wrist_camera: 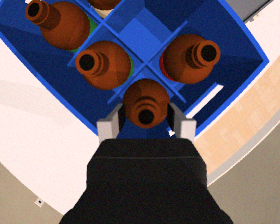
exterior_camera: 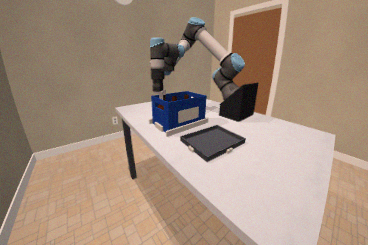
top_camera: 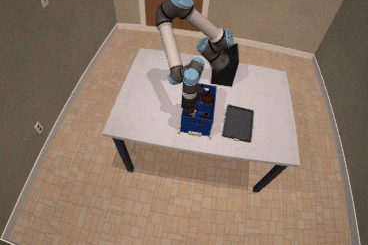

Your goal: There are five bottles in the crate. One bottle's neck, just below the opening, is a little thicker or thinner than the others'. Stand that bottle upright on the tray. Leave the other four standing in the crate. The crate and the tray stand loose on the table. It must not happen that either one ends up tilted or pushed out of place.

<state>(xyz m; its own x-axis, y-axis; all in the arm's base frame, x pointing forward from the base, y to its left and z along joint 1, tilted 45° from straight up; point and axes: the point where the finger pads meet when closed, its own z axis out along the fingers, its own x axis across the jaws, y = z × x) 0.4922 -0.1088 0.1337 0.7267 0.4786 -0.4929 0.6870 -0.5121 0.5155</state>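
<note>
Blue plastic crate [top_camera: 196, 127] [exterior_camera: 167, 112] [wrist_camera: 58, 94], near left of black flat tray [top_camera: 238, 123] [exterior_camera: 213, 142]: brown glass bottles inside, none on tray. Fingers apart, astride nearest brown bottle [wrist_camera: 146, 100], no grip. Odd neck: can't tell. Left: pick, lift, stand on tray.

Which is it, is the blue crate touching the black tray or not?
Apart. The top view shows white table between the blue crate and the black tray all along their facing sides.
</note>
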